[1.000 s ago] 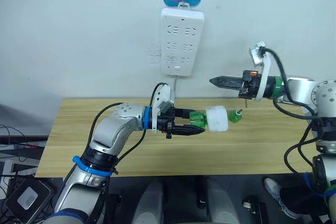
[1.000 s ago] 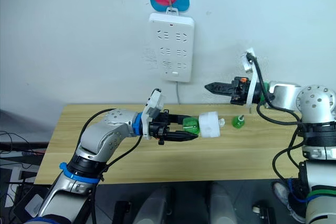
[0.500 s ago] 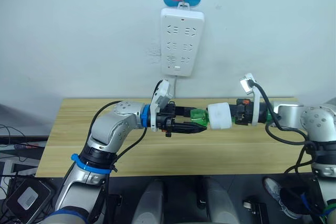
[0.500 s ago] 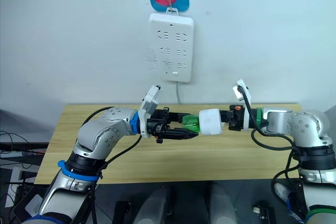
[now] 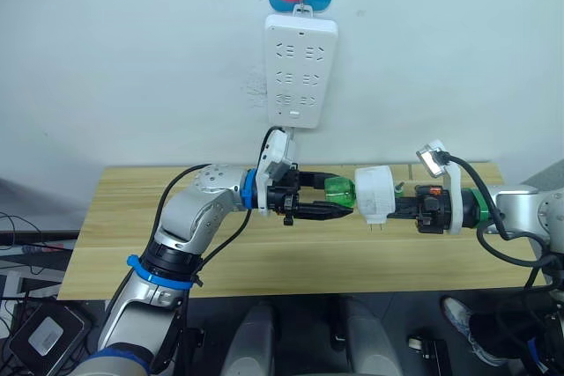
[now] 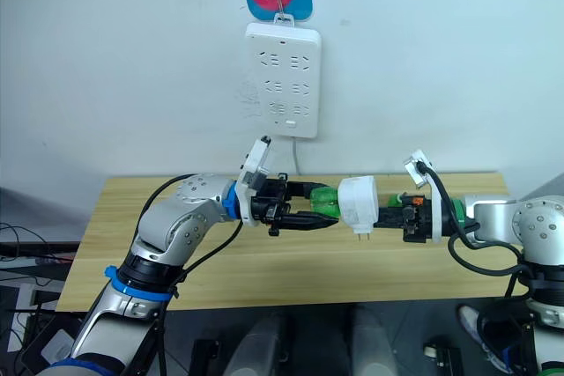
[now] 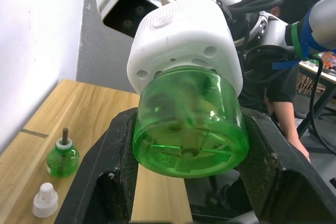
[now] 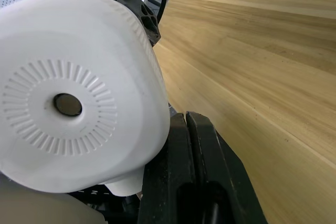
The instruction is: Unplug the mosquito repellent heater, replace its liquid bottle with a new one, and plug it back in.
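**Currently: heater and bottle held in the air between both grippers**

Counting: one heater point(image 5: 374, 195), two green bottles, one small white cap point(image 7: 44, 201), one power strip point(image 5: 300, 70), two grippers.

The left gripper point(image 5: 339, 209) is clamping the green bottle point(image 7: 188, 121) from both sides, its black fingers point(image 7: 113, 174) parted just to the bottle's width. The bottle is translucent ribbed plastic, round, and its neck is sitting inside the heater. The heater is hanging above the wooden table point(image 5: 132, 235), below the strip, two prongs pointing down.

The right gripper point(image 5: 401, 210) is meeting the heater at its far side. In the right wrist view the fingers point(image 8: 197, 177) are lying pressed together beside the white shell, the tips in plain view at its edge.

The heater's top is showing a round vent ringed by radial slots, smooth matte plastic.

The spare bottle point(image 7: 62, 158), wick upright, is standing on the table just beside the cap.

A person in dark clothing is partly visible in the left wrist view, cut off by the arm.
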### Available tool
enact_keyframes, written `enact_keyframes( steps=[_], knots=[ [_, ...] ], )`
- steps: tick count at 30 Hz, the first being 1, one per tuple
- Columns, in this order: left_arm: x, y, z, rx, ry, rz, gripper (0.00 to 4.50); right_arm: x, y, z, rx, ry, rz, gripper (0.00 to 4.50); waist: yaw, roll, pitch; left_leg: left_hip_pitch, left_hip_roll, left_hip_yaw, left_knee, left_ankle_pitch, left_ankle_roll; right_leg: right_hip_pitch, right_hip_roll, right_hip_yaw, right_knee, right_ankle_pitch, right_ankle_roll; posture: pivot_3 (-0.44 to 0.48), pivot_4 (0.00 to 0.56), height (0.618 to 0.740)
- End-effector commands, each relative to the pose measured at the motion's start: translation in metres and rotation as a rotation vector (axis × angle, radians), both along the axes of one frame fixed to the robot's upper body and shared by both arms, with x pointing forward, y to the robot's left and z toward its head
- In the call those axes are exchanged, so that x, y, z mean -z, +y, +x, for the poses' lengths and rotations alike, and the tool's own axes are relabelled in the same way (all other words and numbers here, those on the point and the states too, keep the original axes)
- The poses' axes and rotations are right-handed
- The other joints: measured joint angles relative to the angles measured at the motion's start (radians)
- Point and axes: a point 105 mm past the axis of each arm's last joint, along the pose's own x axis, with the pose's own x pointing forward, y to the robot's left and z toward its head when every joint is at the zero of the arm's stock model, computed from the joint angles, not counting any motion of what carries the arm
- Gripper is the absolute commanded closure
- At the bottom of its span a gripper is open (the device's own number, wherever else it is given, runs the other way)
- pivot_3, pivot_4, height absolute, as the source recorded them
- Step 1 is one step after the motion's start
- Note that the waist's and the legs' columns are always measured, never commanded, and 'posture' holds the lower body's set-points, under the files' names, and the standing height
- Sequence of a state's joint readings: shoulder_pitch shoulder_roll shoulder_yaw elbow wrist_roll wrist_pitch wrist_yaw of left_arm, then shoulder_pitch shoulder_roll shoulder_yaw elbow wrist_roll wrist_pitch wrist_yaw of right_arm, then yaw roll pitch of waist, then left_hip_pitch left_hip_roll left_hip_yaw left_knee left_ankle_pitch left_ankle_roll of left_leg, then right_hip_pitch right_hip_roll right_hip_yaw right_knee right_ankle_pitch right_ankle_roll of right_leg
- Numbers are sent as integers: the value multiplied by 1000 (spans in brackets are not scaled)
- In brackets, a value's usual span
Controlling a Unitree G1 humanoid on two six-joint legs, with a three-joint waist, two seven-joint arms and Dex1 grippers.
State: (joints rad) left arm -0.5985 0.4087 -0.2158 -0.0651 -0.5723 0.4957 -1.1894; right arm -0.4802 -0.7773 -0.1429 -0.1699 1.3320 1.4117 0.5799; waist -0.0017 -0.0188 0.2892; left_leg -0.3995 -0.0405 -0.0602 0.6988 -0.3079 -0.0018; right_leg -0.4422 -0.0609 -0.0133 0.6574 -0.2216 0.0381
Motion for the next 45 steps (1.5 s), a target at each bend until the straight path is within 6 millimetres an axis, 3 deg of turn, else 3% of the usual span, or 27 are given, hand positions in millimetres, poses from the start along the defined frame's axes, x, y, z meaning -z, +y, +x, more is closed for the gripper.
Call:
enact_keyframes(
  steps=[1,5,8,12,16,18,22,25,29,32,35,45],
  knots=[
    [7,8,21,-148,-18,62,2232,-15,26,-32,-214,-12,95,4443,0,0,0,0,0,0,0,0,0,0,0,0,0,0,0,13,267,740],
    [10,9,22,-153,-17,65,2232,-23,26,-39,-260,17,135,4443,0,0,0,0,0,0,0,0,0,0,0,0,0,0,0,10,268,740],
    [9,7,23,-158,-11,55,2232,-18,28,-40,-248,-1,102,4443,0,0,0,0,0,0,0,0,0,0,0,0,0,0,0,10,268,740],
    [4,8,17,-127,55,17,2232,-1,24,-16,-90,-109,-18,4443,0,0,0,0,0,0,0,0,0,0,0,0,0,0,0,10,268,740],
    [0,21,16,-111,190,10,2232,15,-2,15,10,-454,-284,4289,-3,0,0,0,0,1,0,0,0,-2,2,0,2,0,0,15,270,740],
    [2,31,18,-120,247,28,2232,21,-16,21,-50,-668,-405,3825,-2,0,0,0,-1,2,0,0,0,-3,5,-1,4,0,1,14,269,740],
    [4,54,18,-115,424,43,2232,16,-36,31,-199,-1172,-588,2454,-5,0,0,1,-1,4,0,0,0,-3,5,0,3,-1,1,10,264,740],
    [4,65,14,-85,568,49,2232,-1,-26,30,-348,-1539,-601,1401,-11,0,0,2,0,5,0,0,0,-3,5,0,4,-1,1,5,256,740],
    [3,64,11,-40,682,62,2232,-15,-4,29,-473,-1864,-529,32,-27,0,0,2,1,6,1,1,-2,-3,5,0,4,-1,1,3,245,740],
    [1,56,11,-5,746,71,2232,-30,19,22,-520,-2070,-406,32,-29,0,0,2,1,4,1,1,-3,-3,4,0,4,0,1,2,241,740],
    [-1,51,11,17,781,73,2232,-32,30,19,-565,-2156,-343,32,-30,0,0,2,1,4,1,2,-3,-3,4,0,5,0,0,0,237,740],
    [-16,41,-2,127,917,47,2232,-33,45,27,-668,-2297,-326,32,-30,0,0,2,0,3,1,2,-4,-4,4,0,6,0,0,0,232,740]
  ],
)
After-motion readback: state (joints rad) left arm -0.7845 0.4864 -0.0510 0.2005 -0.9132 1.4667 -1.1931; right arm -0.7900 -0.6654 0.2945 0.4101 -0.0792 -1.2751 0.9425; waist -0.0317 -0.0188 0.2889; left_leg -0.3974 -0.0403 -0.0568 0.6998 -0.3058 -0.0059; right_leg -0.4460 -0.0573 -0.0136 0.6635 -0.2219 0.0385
